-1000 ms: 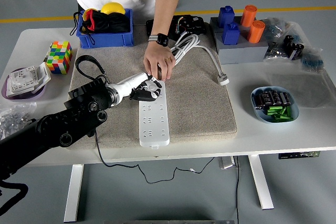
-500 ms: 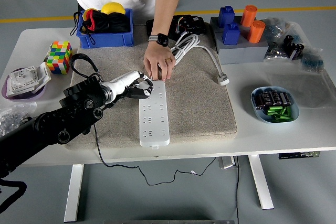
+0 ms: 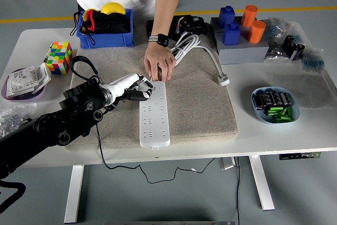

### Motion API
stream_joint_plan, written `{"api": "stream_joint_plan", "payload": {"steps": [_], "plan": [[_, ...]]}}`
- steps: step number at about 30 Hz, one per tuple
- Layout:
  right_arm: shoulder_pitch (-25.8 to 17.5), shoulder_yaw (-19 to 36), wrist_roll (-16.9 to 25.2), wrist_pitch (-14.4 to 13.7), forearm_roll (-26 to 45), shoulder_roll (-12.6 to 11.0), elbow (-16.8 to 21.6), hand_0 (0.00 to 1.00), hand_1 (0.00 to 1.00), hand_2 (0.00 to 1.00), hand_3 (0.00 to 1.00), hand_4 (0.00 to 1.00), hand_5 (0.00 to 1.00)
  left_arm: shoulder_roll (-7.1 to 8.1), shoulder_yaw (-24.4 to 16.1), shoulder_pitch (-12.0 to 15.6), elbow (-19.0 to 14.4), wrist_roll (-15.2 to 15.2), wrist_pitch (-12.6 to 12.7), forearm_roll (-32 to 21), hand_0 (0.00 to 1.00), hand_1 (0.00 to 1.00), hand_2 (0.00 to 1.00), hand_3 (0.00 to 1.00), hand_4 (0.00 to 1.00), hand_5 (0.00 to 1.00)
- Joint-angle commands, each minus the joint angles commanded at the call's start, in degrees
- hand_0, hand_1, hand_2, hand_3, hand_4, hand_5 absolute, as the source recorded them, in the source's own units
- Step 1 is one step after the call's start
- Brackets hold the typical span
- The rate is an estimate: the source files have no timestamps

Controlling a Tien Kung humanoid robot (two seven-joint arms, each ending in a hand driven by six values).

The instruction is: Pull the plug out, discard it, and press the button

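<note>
A white power strip (image 3: 155,117) lies lengthwise on the beige mat (image 3: 200,104), with no plug in its sockets. The white plug (image 3: 224,80) rests on the mat's right side, and its coiled cable (image 3: 192,46) runs back to the far edge. My left hand (image 3: 139,89), white with dark fingers, is down at the strip's far left corner with its fingers curled, holding nothing. A person's hand (image 3: 159,64) presses down on the strip's far end, right beside my fingers. My black left arm comes in from the lower left.
A blue bin (image 3: 105,30) of dark items stands at the back left, with a colour cube (image 3: 59,56) and a plate with a white socket (image 3: 23,80) at the left. A grey block with blue and orange pieces (image 3: 239,46) is at the back right, and a blue bowl of batteries (image 3: 275,105) at the right.
My left hand has moved slightly down and to the left, from over the strip's upper sockets to its far left corner. The person's hand has stayed put.
</note>
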Motion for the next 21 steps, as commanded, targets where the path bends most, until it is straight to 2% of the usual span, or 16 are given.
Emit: {"api": "stream_joint_plan", "payload": {"steps": [7,14,21], "plan": [[0.0,0.2,0.0,0.0,-0.1,0.0,0.0,0.748,0.658,0.644,0.612,0.651,0.471,0.13,-0.3,-0.2,-0.2,0.0,0.0,0.0,0.002,0.002,0.046,0.717,0.506,0.447],[0.0,0.2,0.2,-0.1,0.0,0.2,0.0,0.748,0.658,0.644,0.613,0.651,0.471,0.19,1.5,0.0,0.0,0.2,-0.2,-0.8,0.002,0.002,0.046,0.713,0.508,0.446],[0.0,0.4,1.2,-0.7,0.1,0.2,0.0,0.748,0.656,0.641,0.611,0.652,0.47,0.38,-0.1,0.1,-0.9,0.0,-0.1,-0.3,0.002,0.002,0.047,0.714,0.508,0.437]]}}
